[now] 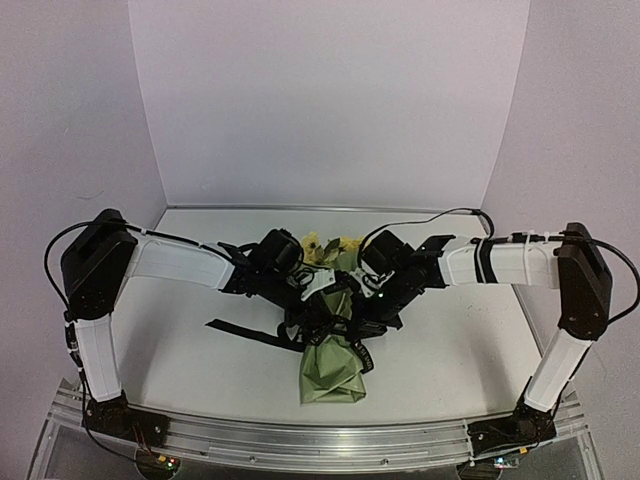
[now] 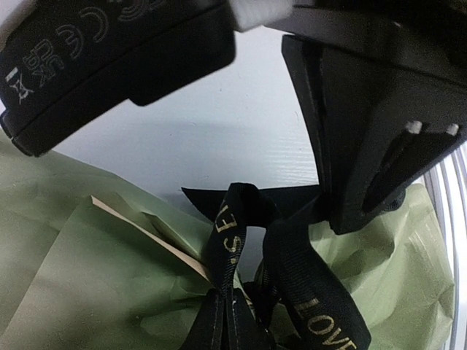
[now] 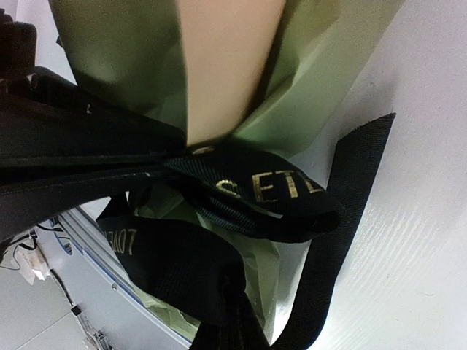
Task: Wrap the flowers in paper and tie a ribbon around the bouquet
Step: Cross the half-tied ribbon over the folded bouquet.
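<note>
Soft, slippery ribbon (image 3: 277,193) over crush-prone paper (image 3: 109,58) at frame centre is clamped by the right end effector (image 3: 179,157); the left end effector (image 1: 308,298) is closed, hold undetermined; ribbon tails are judged safest grasped.

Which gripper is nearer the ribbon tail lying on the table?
Left. The left gripper is on the bouquet's left, toward the ribbon tail; the right gripper is across the bouquet.

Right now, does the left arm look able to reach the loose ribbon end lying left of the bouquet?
Probably yes: the ribbon end lies uncovered on the table, on the left arm's side of the bouquet, near the left pincer.
</note>
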Available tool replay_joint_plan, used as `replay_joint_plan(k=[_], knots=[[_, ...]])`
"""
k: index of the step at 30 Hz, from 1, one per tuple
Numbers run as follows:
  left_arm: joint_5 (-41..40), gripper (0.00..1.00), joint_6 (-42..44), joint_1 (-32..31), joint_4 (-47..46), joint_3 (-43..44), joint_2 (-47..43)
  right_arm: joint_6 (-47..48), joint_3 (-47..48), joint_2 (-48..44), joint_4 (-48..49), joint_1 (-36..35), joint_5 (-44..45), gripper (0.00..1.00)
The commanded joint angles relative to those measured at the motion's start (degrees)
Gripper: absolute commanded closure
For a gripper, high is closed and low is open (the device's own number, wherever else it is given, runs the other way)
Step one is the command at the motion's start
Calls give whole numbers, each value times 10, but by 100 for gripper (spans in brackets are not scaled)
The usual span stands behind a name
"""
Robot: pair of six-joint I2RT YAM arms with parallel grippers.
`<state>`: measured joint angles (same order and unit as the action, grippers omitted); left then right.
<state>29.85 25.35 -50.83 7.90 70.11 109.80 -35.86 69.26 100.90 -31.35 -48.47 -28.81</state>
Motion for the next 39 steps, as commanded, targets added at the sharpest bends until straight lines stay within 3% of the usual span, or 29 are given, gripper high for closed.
replay_joint_plan(k=[1,7,13,20,39], knots=[[6,100,-14,0,-46,-9,-30,13,27,5,4,6,-20,100],[1,100,-38,1,-92,-37,-55,14,27,16,22,10,-41,99],[-6,100,-55,1,-119,-62,-66,14,1,17,60,13,-25,91],[-11,100,-60,1,-128,-73,-76,1,18,42,73,23,-46,100],[38,100,-64,1,-124,-69,-89,11,36,64,80,36,-49,100]])
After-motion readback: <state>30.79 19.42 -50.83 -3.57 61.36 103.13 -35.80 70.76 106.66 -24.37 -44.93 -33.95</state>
